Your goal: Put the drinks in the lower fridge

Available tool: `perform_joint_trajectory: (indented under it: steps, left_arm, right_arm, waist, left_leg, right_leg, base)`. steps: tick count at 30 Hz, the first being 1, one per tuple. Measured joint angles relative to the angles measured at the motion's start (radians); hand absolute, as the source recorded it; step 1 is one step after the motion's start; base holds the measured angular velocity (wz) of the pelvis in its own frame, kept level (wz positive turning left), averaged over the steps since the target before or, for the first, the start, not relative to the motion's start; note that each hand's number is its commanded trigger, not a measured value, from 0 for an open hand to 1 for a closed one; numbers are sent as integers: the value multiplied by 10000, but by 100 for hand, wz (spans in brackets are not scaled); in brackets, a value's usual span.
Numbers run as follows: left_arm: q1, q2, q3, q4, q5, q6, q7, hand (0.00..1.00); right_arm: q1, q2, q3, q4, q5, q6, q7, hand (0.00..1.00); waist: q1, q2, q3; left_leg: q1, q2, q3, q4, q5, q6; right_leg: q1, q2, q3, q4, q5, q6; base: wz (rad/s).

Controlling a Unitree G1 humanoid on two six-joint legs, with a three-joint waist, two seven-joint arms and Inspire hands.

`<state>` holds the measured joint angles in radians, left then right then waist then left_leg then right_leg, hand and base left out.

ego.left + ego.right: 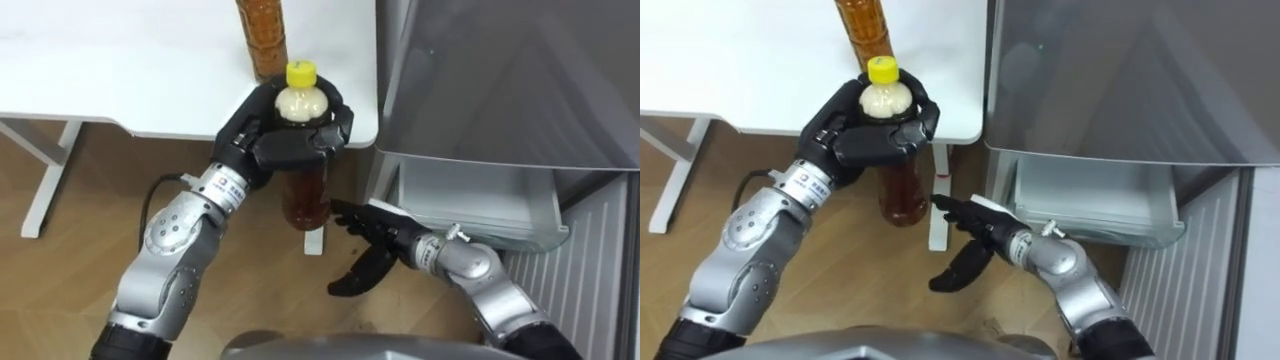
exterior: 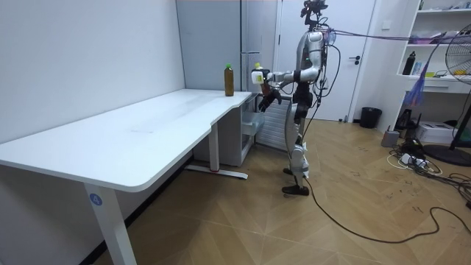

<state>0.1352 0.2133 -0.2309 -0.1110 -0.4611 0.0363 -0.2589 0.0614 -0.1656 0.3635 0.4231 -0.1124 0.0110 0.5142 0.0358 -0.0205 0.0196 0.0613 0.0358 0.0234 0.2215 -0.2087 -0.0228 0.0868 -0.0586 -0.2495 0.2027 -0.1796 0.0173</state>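
- The left robot hand (image 1: 285, 135) has its fingers curled round the shoulder of the yellow-capped bottle (image 1: 305, 195). It holds the bottle upright and clear of the counter (image 1: 120, 70), likely to keep it steady for carrying.
- The right robot hand (image 1: 378, 243), fingers spread and empty, sits at five o'clock of the bottle's base, seemingly ready to support it.
- The lower fridge drawer (image 1: 480, 195) stands open at three o'clock, where the drink belongs.
- A second bottle (image 1: 262, 35) stands on the counter at twelve o'clock.

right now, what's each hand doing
Left hand: shut on the yellow-capped bottle.
Right hand: open, holding nothing.
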Motion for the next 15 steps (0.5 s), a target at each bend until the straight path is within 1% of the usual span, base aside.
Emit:
perform_joint_trajectory:
  steps: [1,3,7,9,13,15]
  left_arm:
    - [0,-1,-2,0,0,0,-7,100]
    - [0,10,-13,26,0,1,-157,100]
    - [-2,4,-244,241,-12,-7,-414,100]
    - [-1,-23,-359,355,13,-4,-558,100]
    - [-2,-21,-541,433,21,-5,-563,100]
    - [-13,-23,-651,555,13,-6,-563,100]
  right_arm:
    - [30,-4,13,-42,191,0,96,0]
    - [102,-28,103,-177,1122,1,607,0]
    - [75,32,253,-230,2003,2,1155,0]
    - [82,87,264,-227,2176,143,1318,0]
    - [96,-17,268,-227,2376,358,1524,0]
    - [186,-29,283,-228,2781,582,1521,0]
  waist:
    - [0,-15,5]
    - [1,-37,3]
    - [-18,-27,-8]
    - [-34,-14,-3]
    - [-47,-7,-2]
    - [-58,25,-2]
  left_leg:
    - [-22,-3,-20,8,0,0]
    - [-80,-9,-40,16,0,0]
    - [-140,-8,-12,34,0,1]
    - [-226,-10,11,102,0,0]
    - [-218,2,43,132,-1,0]
    - [-168,17,47,131,-2,0]
  right_leg:
    - [-5,0,-18,-10,0,0]
    - [-47,1,-25,-15,0,0]
    - [-139,-3,0,13,0,0]
    - [-228,-18,12,36,1,-2]
    - [-224,-17,28,70,2,-2]
    - [-218,-18,42,172,1,-2]
  base:
    - [6]
    - [2]
    - [0]
    - [0]
    - [0]
    - [0]
